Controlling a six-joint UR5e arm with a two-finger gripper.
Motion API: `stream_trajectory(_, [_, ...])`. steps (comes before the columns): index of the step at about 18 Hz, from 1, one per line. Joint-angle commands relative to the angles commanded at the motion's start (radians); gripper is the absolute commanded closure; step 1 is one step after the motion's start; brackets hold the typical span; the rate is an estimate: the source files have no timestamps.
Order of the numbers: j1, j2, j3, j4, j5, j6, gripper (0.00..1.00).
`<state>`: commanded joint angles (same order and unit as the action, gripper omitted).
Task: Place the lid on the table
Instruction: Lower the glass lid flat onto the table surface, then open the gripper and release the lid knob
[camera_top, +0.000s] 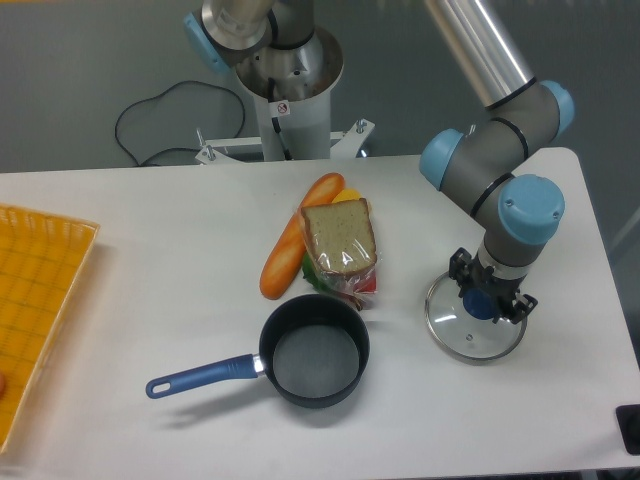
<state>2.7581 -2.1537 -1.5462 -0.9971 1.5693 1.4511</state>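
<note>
One camera view shows the saucepan (315, 363) holding nothing, while the lid (474, 327) lies flat, knob up, on the tabletop (150, 280) at right, the pincer (489, 301) open around its knob.

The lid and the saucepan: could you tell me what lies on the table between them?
Nothing: the camera view shows only bare white table between the lid and the saucepan.

lid (473, 326) — clear glass, blue knob | flat on white table (150, 300) — right side
</note>
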Motion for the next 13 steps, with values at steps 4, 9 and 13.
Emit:
stream_trajectory(4, [0.0,0.0,0.0,-0.002,0.0,0.0,0.36])
stream_trajectory(9, [0.0,0.0,0.0,-0.002,0.003,0.0,0.27])
stream_trajectory(13, [0.0,0.0,0.0,0.0,0.005,0.002,0.12])
